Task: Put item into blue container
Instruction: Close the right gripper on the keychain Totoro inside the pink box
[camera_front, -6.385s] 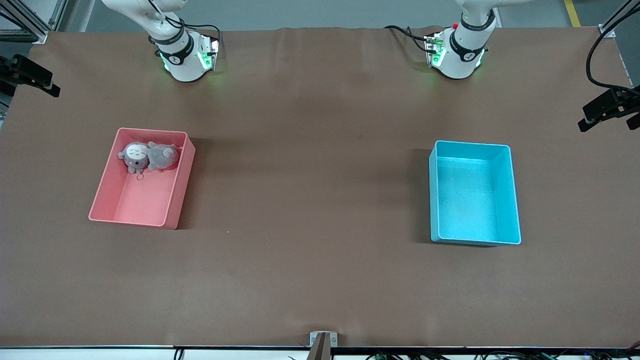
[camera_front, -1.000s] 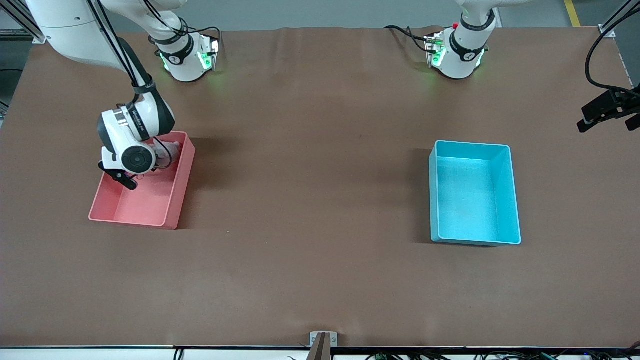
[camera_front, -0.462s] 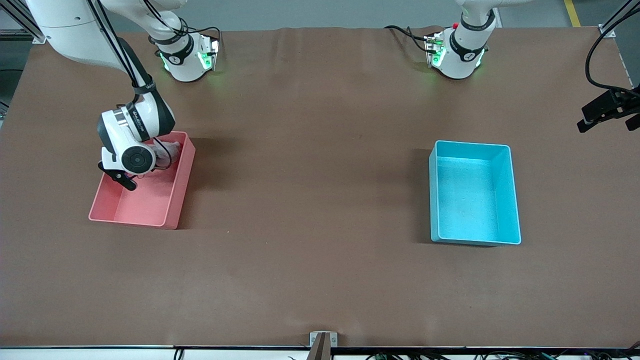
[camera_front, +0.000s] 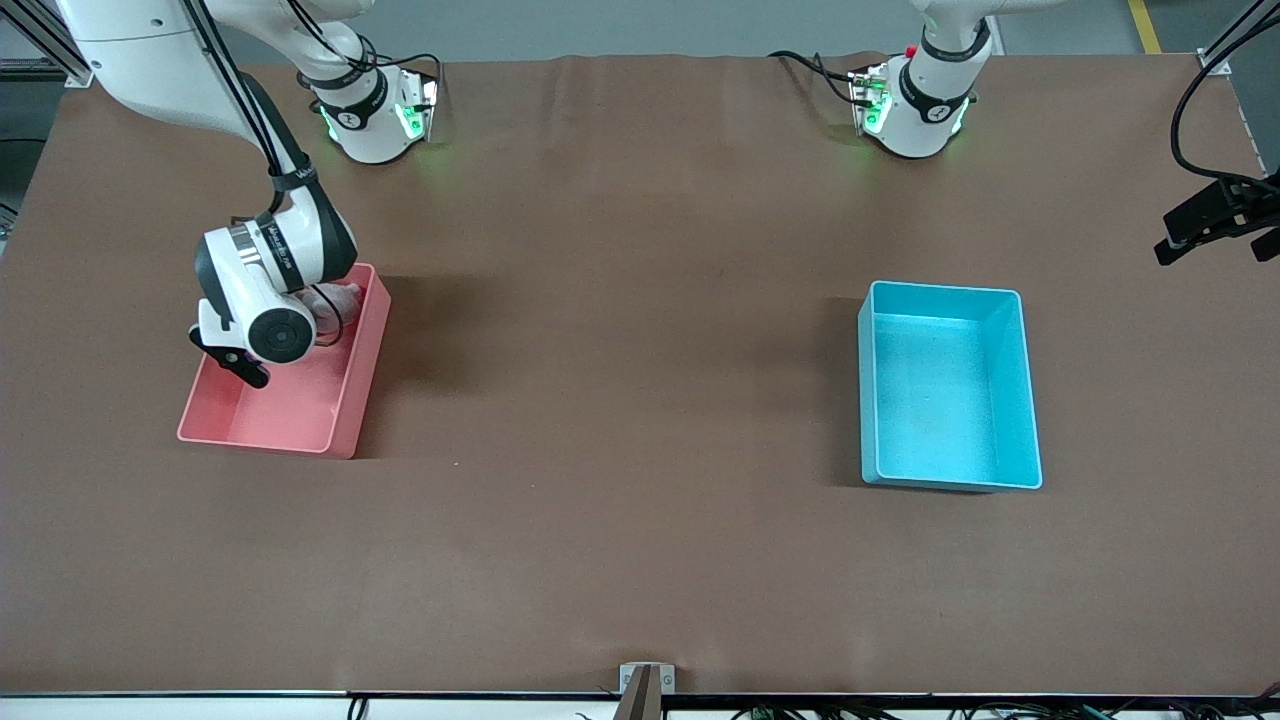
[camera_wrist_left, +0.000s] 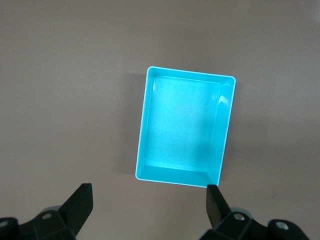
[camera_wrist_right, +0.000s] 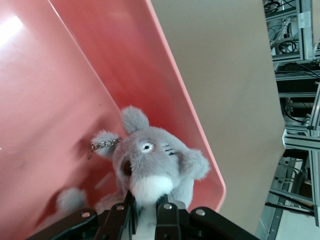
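The item, a fuzzy grey plush animal (camera_wrist_right: 152, 160) with a white patch and a small chain, is in the pink bin (camera_wrist_right: 60, 100) at the end farther from the front camera. My right gripper (camera_wrist_right: 146, 206) is shut on its white and grey fur. In the front view the right wrist hides most of the plush, and only a pale grey bit (camera_front: 338, 296) shows by the bin's wall. The blue container (camera_front: 945, 385) stands empty toward the left arm's end of the table. My left gripper (camera_wrist_left: 148, 200) hangs open high over the table beside the blue container (camera_wrist_left: 185, 125).
The pink bin (camera_front: 290, 400) sits toward the right arm's end of the table, its half nearer the front camera bare. Brown table (camera_front: 620, 380) stretches between the two bins. My black left gripper sticks in at the front view's right edge.
Since the oldest frame my right arm has come down into the pink bin and onto the plush. Over the last second its wrist has shifted slightly; the bins have not moved.
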